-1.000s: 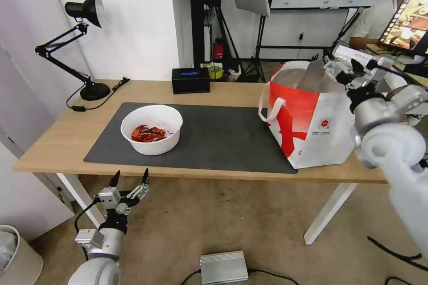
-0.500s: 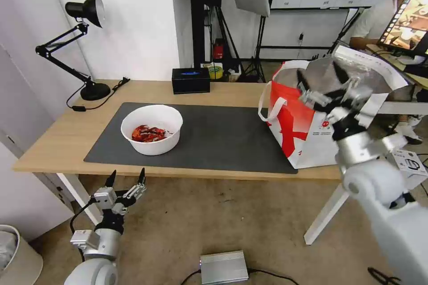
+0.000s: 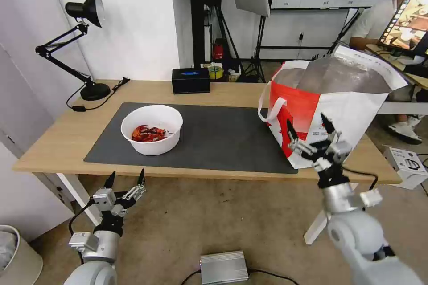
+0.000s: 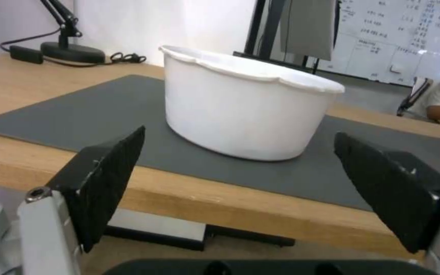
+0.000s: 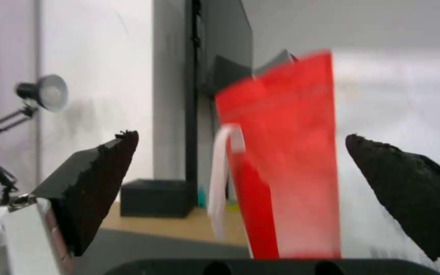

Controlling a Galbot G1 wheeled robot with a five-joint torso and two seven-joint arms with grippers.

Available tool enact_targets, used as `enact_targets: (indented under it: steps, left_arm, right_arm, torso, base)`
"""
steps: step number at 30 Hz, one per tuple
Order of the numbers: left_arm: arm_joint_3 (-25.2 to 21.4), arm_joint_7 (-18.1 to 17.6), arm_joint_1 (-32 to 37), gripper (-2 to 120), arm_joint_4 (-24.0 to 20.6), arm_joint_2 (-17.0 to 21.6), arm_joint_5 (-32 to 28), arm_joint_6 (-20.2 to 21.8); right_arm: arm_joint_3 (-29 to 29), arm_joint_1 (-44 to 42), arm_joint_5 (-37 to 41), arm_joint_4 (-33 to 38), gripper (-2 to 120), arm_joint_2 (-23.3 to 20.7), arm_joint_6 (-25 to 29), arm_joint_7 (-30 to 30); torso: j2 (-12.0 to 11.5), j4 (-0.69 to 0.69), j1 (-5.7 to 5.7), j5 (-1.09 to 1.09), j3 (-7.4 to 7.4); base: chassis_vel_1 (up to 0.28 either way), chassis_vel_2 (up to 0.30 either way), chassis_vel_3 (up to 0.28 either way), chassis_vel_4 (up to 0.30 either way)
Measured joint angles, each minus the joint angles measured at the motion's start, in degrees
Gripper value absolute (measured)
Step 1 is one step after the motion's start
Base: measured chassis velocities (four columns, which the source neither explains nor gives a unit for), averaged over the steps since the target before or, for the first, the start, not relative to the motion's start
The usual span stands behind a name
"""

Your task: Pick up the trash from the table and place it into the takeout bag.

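- The left gripper [image 3: 125, 179] had its fingers [image 4: 109, 179] spread wide apart with nothing between them, held a little above and just short of the near edge of the surface [image 3: 58, 140].
- Straight ahead of those fingers, beyond the edge and on the dark grey mat [image 3: 214, 138], stood the white bowl of red shells [image 3: 152, 129]. It was upright and round, so it offered no long axis to line up with; its rim sat higher than the fingertips.
- The right gripper [image 3: 310, 133] also had its fingers [image 5: 97, 179] parted and empty, hanging in front of the takeout bag [image 3: 339, 102], whose red and white wall rose just beyond them with its mouth open above.
- Judged from this layout, the left gripper was clearly the nearer to the bowl, and the bag lay well apart from the bowl, off toward the right gripper's side.
- The left wrist view showed the bowl [image 4: 248, 114] centred in the gap between the fingers and the surface edge [image 4: 261, 214] between them and it; the head view alone showed the red shells inside and the foil-lined mouth of the bag.
- The right wrist view showed the bag's red panel [image 5: 286, 152] and a white loop handle [image 5: 222, 179] close ahead.
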Motion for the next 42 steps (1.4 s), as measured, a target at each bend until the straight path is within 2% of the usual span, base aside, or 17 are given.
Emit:
enact_targets:
  steps: [5, 14, 26, 42]
  left_arm:
    - [0.2, 0.0, 0.0, 100, -0.2, -0.2, 0.0, 0.0]
    - [0.8, 0.1, -0.4, 100, -0.2, -0.1, 0.1, 0.0]
    - [1.6, 0.3, -0.7, 100, -0.2, 0.5, 0.3, 0.1]
    - [1.6, 0.2, -1.4, 100, 0.1, 0.6, 0.2, 0.3]
  right_arm:
    - [-1.6, -4.5, -5.5, 1.3, 100, 3.3, -3.8, 5.5]
    - [-3.0, -9.6, -9.8, 3.1, 100, 5.8, -6.9, 9.7]
    - [-4.5, -13.7, -12.3, 6.6, 100, 8.6, -8.1, 10.8]
    - [-4.4, -13.4, -13.5, 5.8, 100, 8.3, -9.2, 10.8]
  torso:
    - [0.0, 0.00, 0.00, 0.01, 0.00]
    - [0.0, 0.00, 0.00, 0.00, 0.01]
    - [0.0, 0.00, 0.00, 0.01, 0.00]
    - [0.0, 0.00, 0.01, 0.01, 0.01]
  base:
    - [0.000, 0.000, 0.000, 0.000]
    - [0.000, 0.000, 0.000, 0.000]
    - [0.000, 0.000, 0.000, 0.000]
    - [0.000, 0.000, 0.000, 0.000]
